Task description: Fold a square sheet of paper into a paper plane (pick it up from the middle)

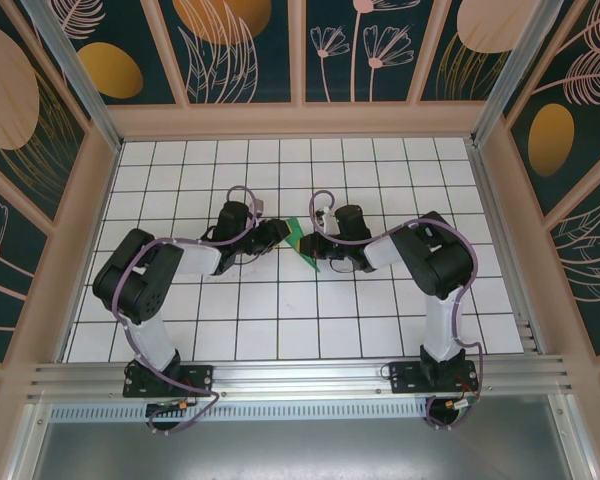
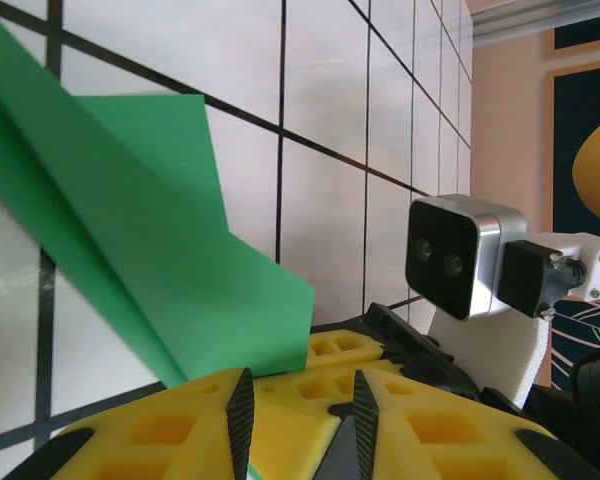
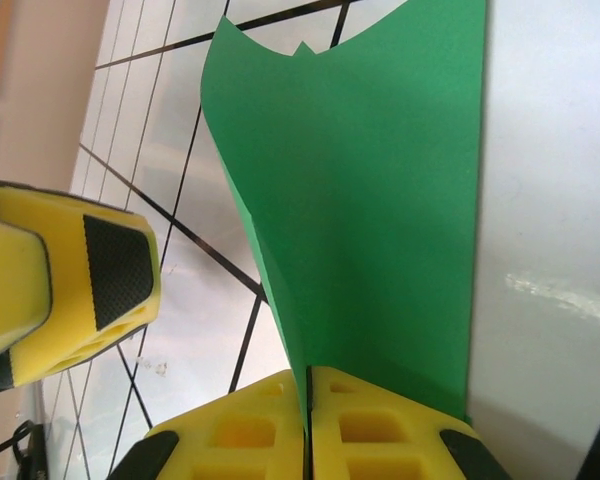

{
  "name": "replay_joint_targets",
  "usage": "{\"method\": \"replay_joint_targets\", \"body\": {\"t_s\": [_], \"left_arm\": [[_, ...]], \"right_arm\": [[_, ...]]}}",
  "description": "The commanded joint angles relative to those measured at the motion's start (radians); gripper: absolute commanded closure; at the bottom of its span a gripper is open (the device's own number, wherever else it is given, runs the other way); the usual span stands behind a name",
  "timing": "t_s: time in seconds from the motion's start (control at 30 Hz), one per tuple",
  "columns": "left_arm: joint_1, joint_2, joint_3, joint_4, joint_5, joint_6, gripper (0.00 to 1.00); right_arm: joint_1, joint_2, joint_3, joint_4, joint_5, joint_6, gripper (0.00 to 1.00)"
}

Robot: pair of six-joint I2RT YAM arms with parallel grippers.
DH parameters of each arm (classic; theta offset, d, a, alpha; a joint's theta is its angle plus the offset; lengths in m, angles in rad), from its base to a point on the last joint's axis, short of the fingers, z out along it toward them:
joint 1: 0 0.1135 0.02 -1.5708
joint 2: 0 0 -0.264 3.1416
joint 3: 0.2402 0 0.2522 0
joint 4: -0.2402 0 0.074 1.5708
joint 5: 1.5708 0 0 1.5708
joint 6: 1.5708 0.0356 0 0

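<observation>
The right gripper (image 3: 307,420) was closed tight on the sheet of paper (image 3: 380,200). In the right wrist view the two yellow fingers met with no gap, and the lower edge of the green sheet went into the seam between them. From there the paper stood up and away from the fingers, bent along a long crease, with one layer folded over another.

The left gripper (image 2: 300,385) had its jaws narrowly apart, with a clear gap between the black pads, and I could not tell if the paper touched them. In the left wrist view the sheet (image 2: 160,270) hung just above its fingers, and the right arm's wrist camera (image 2: 450,255) was close behind.

From above, both grippers met over the middle of the white tiled table (image 1: 280,320), with the paper (image 1: 306,250) between them.
</observation>
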Motion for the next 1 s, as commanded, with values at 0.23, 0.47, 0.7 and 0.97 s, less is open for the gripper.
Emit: {"method": "replay_joint_targets", "body": {"t_s": [0.23, 0.47, 0.7, 0.97], "left_arm": [[-0.012, 0.072, 0.064, 0.039, 0.03, 0.019, 0.69], [-0.012, 0.108, 0.09, 0.038, 0.024, 0.027, 0.72], [-0.012, 0.137, 0.096, 0.031, 0.01, 0.031, 0.76], [-0.012, 0.152, 0.102, 0.013, -0.008, 0.034, 0.79]], "right_arm": [[-0.028, 0.049, 0.03, -0.032, -0.03, 0.019, 0.9], [-0.026, 0.059, 0.046, -0.059, -0.036, 0.005, 0.89], [-0.026, 0.062, 0.062, -0.086, -0.049, 0.003, 0.85], [-0.026, 0.043, 0.071, -0.117, -0.056, 0.0, 0.82]]}}
